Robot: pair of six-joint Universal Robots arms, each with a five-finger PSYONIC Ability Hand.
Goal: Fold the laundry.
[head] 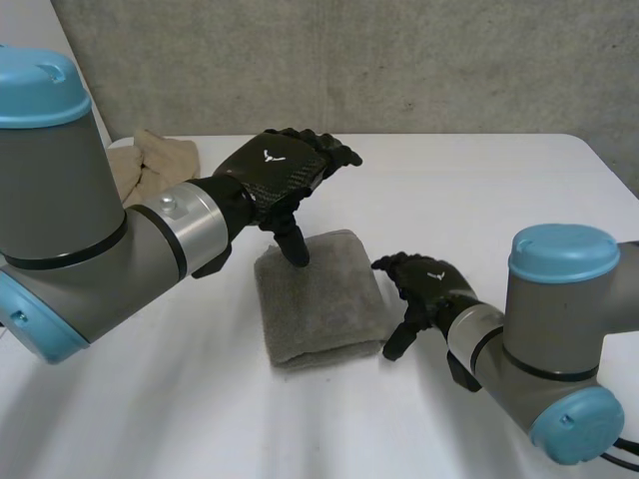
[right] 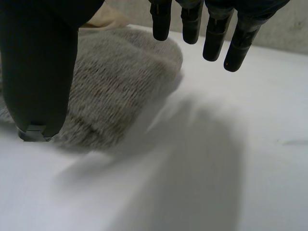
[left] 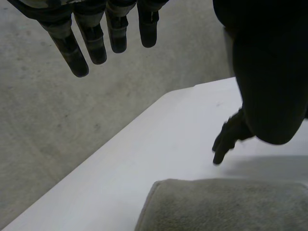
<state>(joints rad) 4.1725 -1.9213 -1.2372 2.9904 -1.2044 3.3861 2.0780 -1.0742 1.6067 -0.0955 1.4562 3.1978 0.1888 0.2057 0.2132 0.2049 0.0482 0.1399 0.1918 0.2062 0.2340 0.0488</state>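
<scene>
A grey towel (head: 321, 297), folded into a small thick rectangle, lies in the middle of the white table (head: 479, 190). My left hand (head: 280, 175) hovers above its far left corner, open, fingers straight and the thumb pointing down toward the cloth. My right hand (head: 424, 289) rests just off the towel's right edge, open and holding nothing. In the left wrist view the left hand (left: 91, 38) is spread above the towel (left: 226, 204), with the right hand (left: 228, 139) beyond it. In the right wrist view the right hand (right: 211, 29) hangs open beside the towel (right: 115, 82).
A crumpled beige cloth (head: 150, 160) lies at the back left of the table, behind the left arm; a bit of the beige cloth (right: 103, 19) peeks over the towel. A concrete wall (head: 399, 60) runs behind the table's far edge.
</scene>
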